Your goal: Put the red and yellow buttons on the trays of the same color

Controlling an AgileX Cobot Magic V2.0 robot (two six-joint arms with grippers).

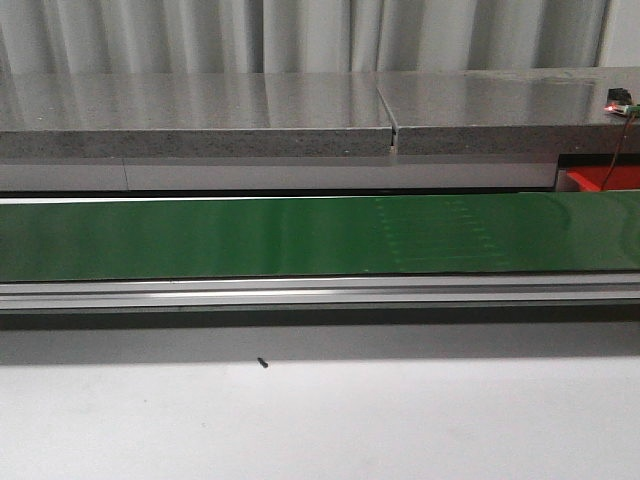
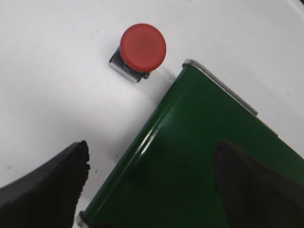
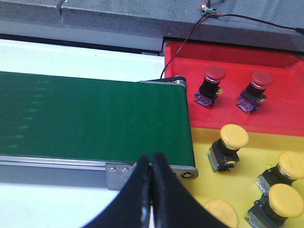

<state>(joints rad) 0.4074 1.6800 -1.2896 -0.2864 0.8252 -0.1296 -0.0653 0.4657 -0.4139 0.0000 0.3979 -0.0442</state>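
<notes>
Hovering over one end of the green conveyor belt (image 2: 199, 156), the left gripper (image 2: 152, 183) has its two dark fingers (image 2: 52, 183) spread wide with nothing between them, one finger above the white table (image 2: 47, 71) and the other above the belt. Beyond that belt's corner a red button (image 2: 141, 47) lies on the white table just beside the belt end, apart from both fingers, its round cap facing the camera and its grey base tucked behind. The right gripper (image 3: 151, 187) is pressed closed, its fingertips meeting with nothing held, poised over the metal edge rail (image 3: 118, 167) at the other end of the belt (image 3: 90, 116). Just past that end sits a red tray (image 3: 280, 111) holding two red buttons (image 3: 211, 85) side by side, the second one (image 3: 255, 90) a little apart from the first. Next to it, nearer the gripper, is a yellow tray (image 3: 209, 147) with yellow buttons: one (image 3: 229, 145) close to the belt end, two more (image 3: 287, 171) near the tray's far side, and a partly hidden one (image 3: 221, 213) beside the closed fingers. In the front view the long belt (image 1: 300, 238) runs across the table in front of a grey stone ledge (image 1: 200, 115); neither gripper shows there, and only a sliver of the red tray (image 1: 605, 178) is visible at the right.
</notes>
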